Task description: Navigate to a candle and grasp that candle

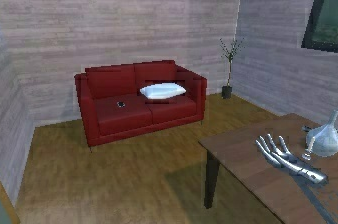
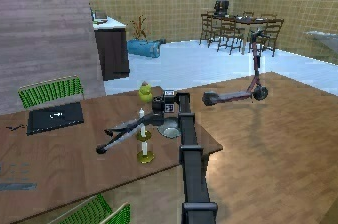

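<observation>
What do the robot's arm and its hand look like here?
The arm is a dark, square-sided bar. At its far end sit two small white squares with black marks, and beside them the gripper: a dark body with two thin fingers.

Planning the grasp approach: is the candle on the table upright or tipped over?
Upright. In the arm side view the pale candle stands vertical on its round base on the wooden table.

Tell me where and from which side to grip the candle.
Grip the candle on its slim upright stem, above the wider base. It stands vertical, so the jaws should probably come level from the near edge of the table.
</observation>
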